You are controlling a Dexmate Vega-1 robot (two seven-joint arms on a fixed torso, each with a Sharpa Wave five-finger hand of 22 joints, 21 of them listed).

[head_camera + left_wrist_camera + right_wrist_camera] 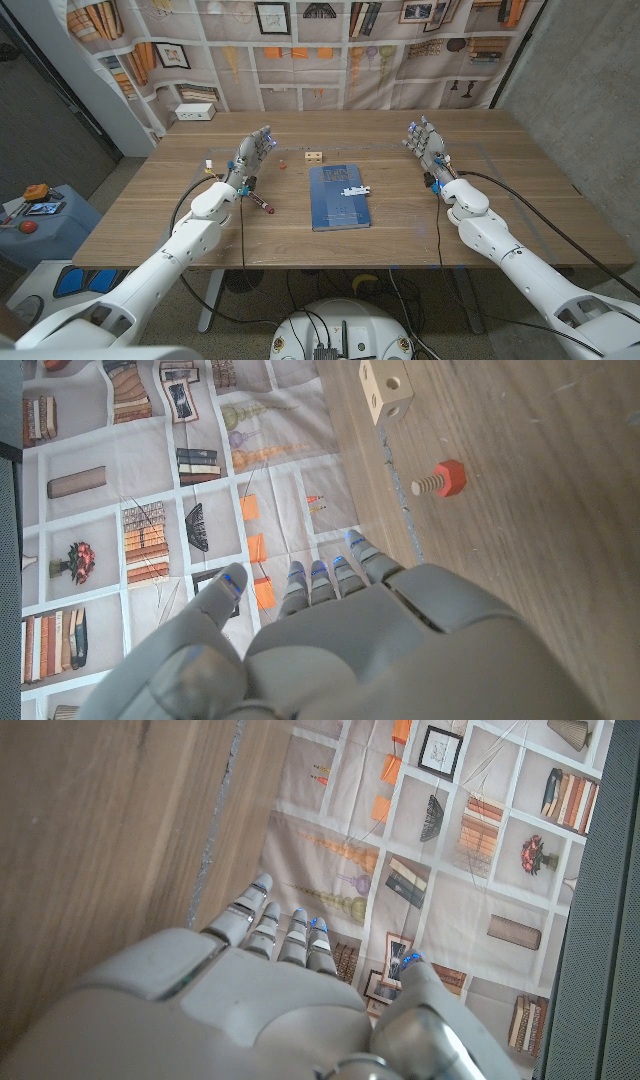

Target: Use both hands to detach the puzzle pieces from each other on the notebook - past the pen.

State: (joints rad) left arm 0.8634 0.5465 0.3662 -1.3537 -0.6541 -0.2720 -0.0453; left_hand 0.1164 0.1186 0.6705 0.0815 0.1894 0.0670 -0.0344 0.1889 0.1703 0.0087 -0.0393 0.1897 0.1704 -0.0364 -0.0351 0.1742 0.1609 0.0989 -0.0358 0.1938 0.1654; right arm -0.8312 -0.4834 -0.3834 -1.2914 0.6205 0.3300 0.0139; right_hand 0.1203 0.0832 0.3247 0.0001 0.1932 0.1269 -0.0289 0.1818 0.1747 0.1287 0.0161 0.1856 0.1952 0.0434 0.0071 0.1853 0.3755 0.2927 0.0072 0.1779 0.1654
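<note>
1. Head view: blue notebook (pixel 339 197) at frame centre, white puzzle pieces (pixel 353 190) joined on its right part; pen (pixel 261 201) left of it; left hand (pixel 252 153) and right hand (pixel 426 140) spread, empty.
2. Left wrist view: fingers (pixel 318 580) extended; red bolt (pixel 441 479), wooden cube (pixel 386 387) upper right.
3. Right wrist view: fingers (pixel 268 928) straight, holding nothing.

Wooden block (pixel 314 157), red bolt (pixel 440 479), perhaps.
</note>
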